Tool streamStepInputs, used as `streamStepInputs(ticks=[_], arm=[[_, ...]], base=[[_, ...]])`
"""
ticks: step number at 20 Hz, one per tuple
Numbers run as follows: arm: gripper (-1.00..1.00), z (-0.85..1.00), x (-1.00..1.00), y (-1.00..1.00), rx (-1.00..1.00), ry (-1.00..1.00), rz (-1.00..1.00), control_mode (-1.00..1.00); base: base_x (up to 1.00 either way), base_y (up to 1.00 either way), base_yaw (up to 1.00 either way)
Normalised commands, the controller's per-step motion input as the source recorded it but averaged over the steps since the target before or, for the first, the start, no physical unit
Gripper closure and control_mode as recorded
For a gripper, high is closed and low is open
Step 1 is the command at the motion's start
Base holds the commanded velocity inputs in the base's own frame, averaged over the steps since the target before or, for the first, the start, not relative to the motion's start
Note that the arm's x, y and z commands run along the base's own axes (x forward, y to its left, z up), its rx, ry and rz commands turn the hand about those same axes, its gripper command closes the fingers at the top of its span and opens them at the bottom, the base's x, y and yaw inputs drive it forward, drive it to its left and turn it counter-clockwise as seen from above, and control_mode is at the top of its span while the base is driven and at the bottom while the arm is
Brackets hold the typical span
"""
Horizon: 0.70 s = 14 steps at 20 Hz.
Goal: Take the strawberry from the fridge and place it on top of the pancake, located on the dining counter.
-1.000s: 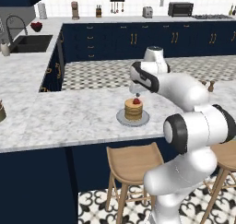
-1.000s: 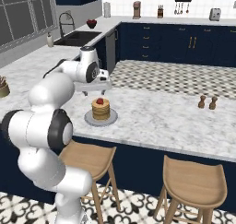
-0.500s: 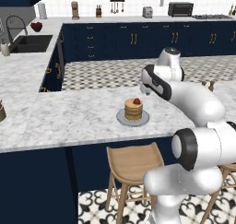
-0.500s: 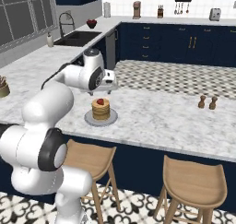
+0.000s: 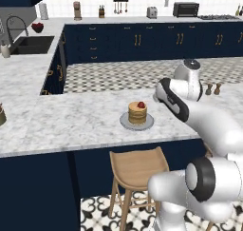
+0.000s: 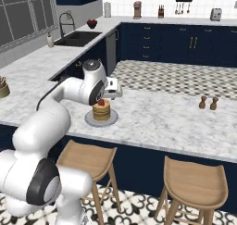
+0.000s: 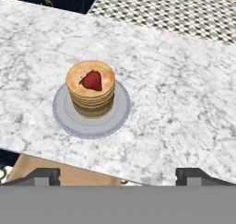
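I see a red strawberry [image 7: 92, 80] on golden-tan pancakes [image 7: 91, 96], which sit on a pale grey plate [image 7: 69, 117]. My counter [image 7: 175, 112] is white marble with grey veins over navy panels. The stools [image 6: 198, 181] are light wood, the cabinets [image 5: 137, 41] navy with gold handles, and the floor [image 5: 118, 75] is black-and-white patterned tile.

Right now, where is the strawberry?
The strawberry lies on top of the pancake stack, on its grey plate near the front edge of the dining counter, above a wooden stool.
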Motion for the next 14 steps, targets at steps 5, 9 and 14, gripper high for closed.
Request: streamStepInputs(ticks=[5, 9, 14], arm=[[-1.0, 0.0, -0.33, -0.14, 0.01, -0.09, -0.01, -1.0], [-1.0, 0.02, -0.27, -0.11, 0.0, -0.08, 0.0, -1.0], [-1.0, 0.2, -0.2, -0.13, 0.0, -0.11, -0.04, -1.0]], base=[[0.0, 0.0, 0.0], [0.0, 0.0, 0.0], [0.0, 0.0, 0.0]])
